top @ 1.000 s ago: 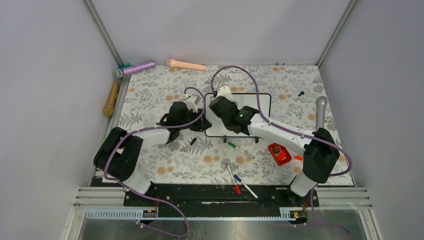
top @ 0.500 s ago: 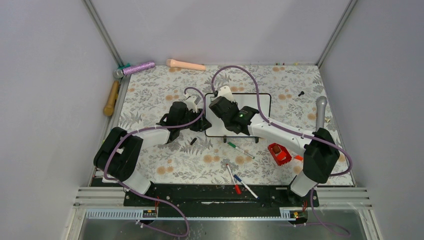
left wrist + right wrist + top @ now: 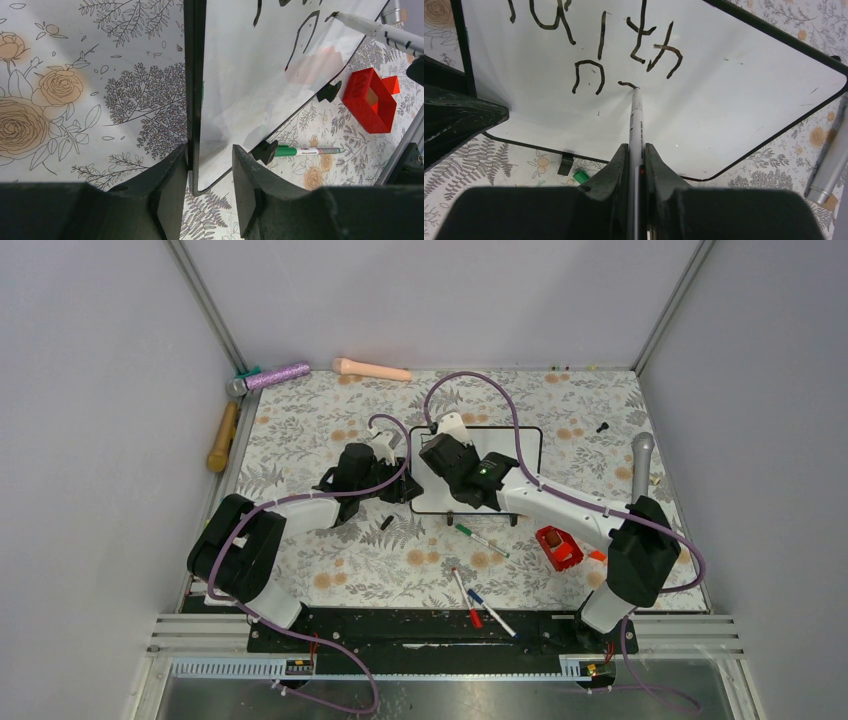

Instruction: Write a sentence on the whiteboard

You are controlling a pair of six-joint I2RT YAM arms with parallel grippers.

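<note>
1. Right gripper [image 3: 636, 150] — clenched tight on a pen [image 3: 637, 115], tip touching the board [image 3: 724, 100].
2. Left gripper [image 3: 207, 150] — pinching the board's left edge, one finger on each side.
3. Board sitting in the middle of the flowery table [image 3: 330, 570], between both grippers.
4. Black words [image 3: 644, 35] on it: "Faith", then one curved letter and a short stroke right at the pen tip.

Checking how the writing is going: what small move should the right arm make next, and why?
Probably drag the marker tip across the whiteboard to finish the letter after the n. The right gripper is shut on the marker, its tip rests at a short unfinished stroke, and the left gripper clamps the board's edge.
</note>
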